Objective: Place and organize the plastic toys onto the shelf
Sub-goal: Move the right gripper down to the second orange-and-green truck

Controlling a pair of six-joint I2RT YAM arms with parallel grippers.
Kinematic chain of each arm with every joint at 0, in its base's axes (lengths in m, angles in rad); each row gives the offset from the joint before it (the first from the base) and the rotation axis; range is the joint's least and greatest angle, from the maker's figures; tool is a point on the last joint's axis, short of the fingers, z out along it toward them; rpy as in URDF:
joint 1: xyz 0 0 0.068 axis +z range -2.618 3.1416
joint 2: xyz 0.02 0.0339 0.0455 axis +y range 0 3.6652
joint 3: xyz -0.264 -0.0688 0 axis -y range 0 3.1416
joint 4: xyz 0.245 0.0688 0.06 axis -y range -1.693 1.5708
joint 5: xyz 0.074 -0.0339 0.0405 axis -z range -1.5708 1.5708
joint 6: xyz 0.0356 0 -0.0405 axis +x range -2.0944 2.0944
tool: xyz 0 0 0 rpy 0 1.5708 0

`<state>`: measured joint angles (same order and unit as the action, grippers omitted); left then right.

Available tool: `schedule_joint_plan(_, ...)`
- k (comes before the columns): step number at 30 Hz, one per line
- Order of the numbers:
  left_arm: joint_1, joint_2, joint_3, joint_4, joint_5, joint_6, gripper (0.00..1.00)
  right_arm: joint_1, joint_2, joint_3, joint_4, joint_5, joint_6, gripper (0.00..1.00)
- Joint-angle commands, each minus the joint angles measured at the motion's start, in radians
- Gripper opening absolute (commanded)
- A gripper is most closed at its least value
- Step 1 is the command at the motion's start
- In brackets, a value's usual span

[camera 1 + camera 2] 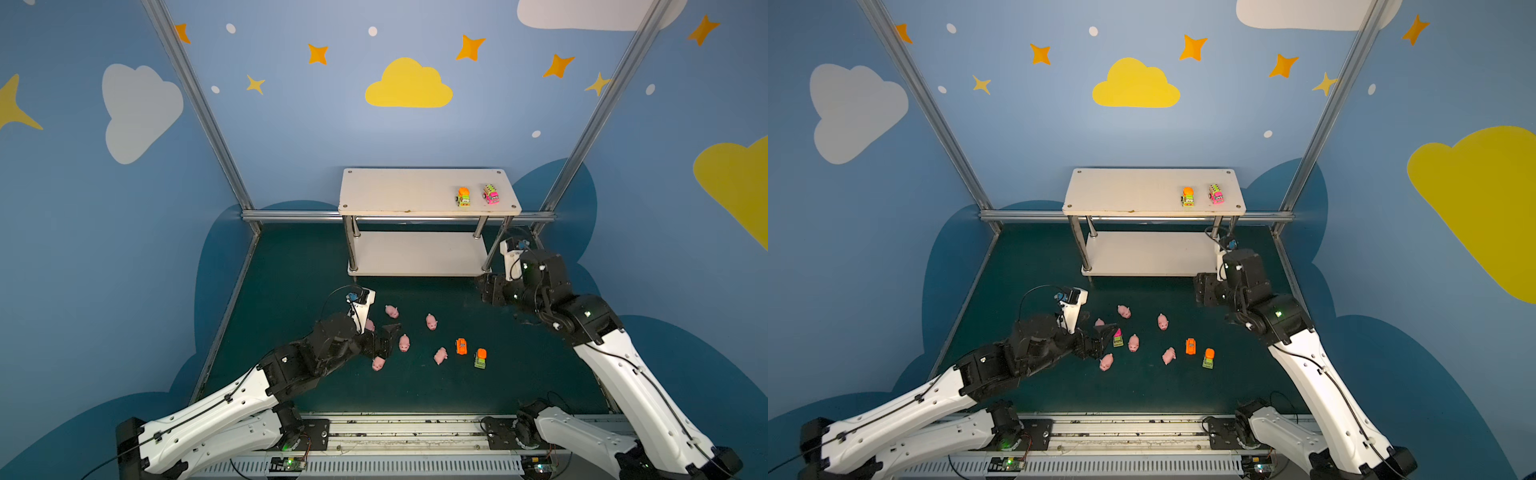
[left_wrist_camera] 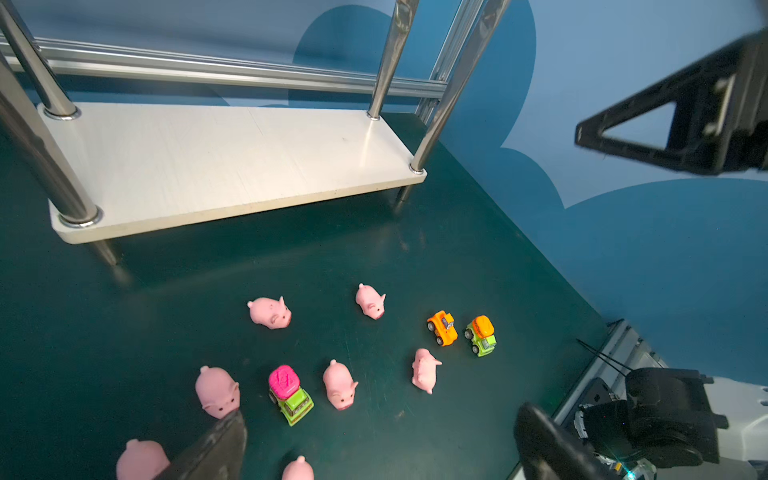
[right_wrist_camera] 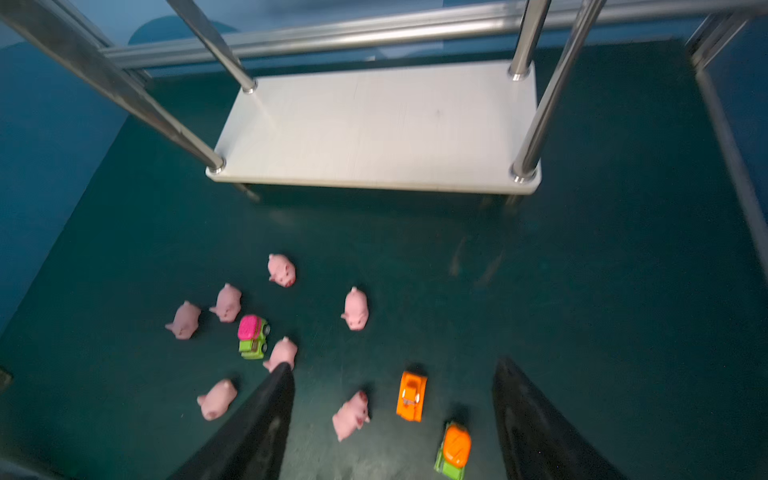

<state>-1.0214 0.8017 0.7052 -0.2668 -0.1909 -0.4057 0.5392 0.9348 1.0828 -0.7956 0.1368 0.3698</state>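
Observation:
The shelf [image 1: 415, 189] stands at the back of the green mat, its lower board [image 3: 374, 124] bare. On its top board sit an orange-and-green truck [image 1: 463, 196] and a pink truck [image 1: 491, 194]. Several pink pigs [image 1: 431, 321] lie scattered on the mat, with an orange car [image 1: 461, 346], a green truck with an orange top [image 1: 480, 358] and a green truck with a pink top [image 1: 1118, 338]. My left gripper [image 1: 388, 343] hangs open low among the pigs, holding nothing [image 2: 380, 419]. My right gripper [image 1: 484, 291] is open and empty by the shelf's front right leg, above the orange car [image 3: 411, 397].
Blue painted walls close in the mat on three sides. Aluminium frame posts [image 1: 199, 104] and a cross rail [image 1: 291, 215] run behind the shelf. The arm bases sit on a metal rail [image 1: 415, 432] along the front edge.

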Motion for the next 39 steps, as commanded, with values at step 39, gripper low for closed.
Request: schedule_joint_plan(39, -0.219, 0.166, -0.135, 0.126, -0.249, -0.133, 1.00, 0.170, -0.135, -0.709, 0.214, 0.203, 0.491, 0.52)
